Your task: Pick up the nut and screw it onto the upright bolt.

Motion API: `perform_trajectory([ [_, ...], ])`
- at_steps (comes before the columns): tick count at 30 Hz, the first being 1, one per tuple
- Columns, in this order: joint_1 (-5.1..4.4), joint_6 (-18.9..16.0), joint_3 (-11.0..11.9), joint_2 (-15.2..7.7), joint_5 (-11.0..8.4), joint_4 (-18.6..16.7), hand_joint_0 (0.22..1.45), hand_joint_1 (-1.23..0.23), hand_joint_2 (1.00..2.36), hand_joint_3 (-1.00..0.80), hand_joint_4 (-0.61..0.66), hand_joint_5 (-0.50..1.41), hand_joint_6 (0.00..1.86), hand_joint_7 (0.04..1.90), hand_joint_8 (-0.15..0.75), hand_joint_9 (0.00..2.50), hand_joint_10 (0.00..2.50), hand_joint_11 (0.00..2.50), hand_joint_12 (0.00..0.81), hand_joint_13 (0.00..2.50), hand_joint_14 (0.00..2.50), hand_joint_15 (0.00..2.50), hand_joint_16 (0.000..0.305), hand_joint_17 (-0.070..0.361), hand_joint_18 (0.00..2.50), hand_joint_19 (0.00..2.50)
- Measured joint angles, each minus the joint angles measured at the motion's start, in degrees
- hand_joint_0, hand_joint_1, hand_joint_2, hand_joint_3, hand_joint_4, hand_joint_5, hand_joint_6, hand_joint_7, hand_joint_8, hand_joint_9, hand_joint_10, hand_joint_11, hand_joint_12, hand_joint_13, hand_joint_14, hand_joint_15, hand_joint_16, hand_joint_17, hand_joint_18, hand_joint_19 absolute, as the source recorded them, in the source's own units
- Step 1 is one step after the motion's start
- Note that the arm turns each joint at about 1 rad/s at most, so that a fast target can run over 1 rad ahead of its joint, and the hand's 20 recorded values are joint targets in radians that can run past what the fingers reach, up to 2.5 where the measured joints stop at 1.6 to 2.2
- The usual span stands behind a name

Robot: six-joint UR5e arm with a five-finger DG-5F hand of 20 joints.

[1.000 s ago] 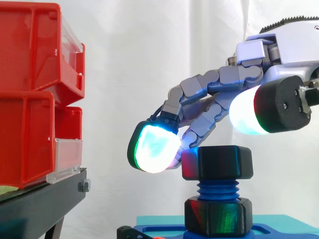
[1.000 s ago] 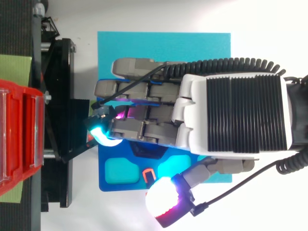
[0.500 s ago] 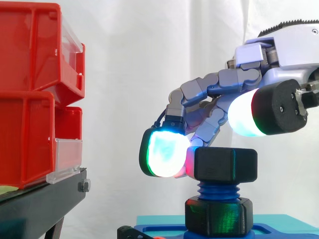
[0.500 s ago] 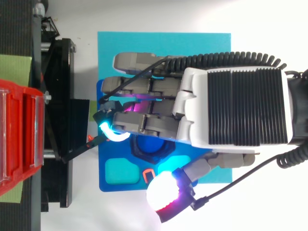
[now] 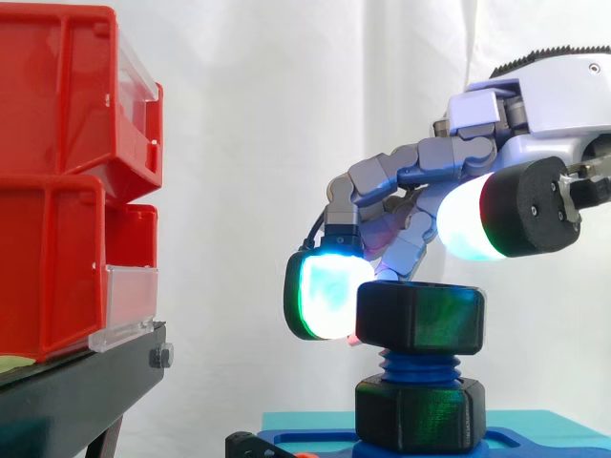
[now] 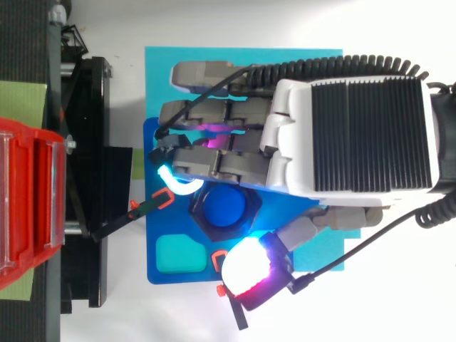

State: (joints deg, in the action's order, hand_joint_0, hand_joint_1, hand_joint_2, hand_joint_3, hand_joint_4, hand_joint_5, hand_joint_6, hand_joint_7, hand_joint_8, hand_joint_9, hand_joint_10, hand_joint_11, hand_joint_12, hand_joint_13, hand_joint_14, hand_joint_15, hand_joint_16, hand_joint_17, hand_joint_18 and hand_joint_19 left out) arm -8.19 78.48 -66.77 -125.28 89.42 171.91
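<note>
From my remote station I see the black nut [image 5: 420, 318] sitting on the threads of the upright blue bolt [image 5: 417, 364], which rises from a blue base [image 6: 160, 274] to the right of the red bins [image 5: 57, 191]. The hand [image 6: 356, 135] hangs over it with fingers curled downward and close together, and one cyan-glowing fingertip [image 5: 329, 296] sits right against the nut's left face. The thumb [image 5: 473, 218] is raised above the nut, apart from it, so nothing is pinched.
</note>
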Motion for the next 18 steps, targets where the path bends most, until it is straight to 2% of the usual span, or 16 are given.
perform_trajectory([
  [9,1.04,0.48,0.42,0.02,1.48,0.26,0.53,-0.34,1.0,-0.5,0.15,0.05,0.5,1.42,0.255,1.01,0.0,0.0,0.181,0.58,0.0,0.0,0.008,0.019,0.18,0.0],
  [18,2.14,1.29,0.5,0.09,2.86,0.54,0.55,-0.36,1.0,-0.5,0.13,0.07,0.53,1.37,0.23,1.16,0.0,0.0,0.144,0.75,0.0,0.0,0.003,0.007,0.35,0.0],
])
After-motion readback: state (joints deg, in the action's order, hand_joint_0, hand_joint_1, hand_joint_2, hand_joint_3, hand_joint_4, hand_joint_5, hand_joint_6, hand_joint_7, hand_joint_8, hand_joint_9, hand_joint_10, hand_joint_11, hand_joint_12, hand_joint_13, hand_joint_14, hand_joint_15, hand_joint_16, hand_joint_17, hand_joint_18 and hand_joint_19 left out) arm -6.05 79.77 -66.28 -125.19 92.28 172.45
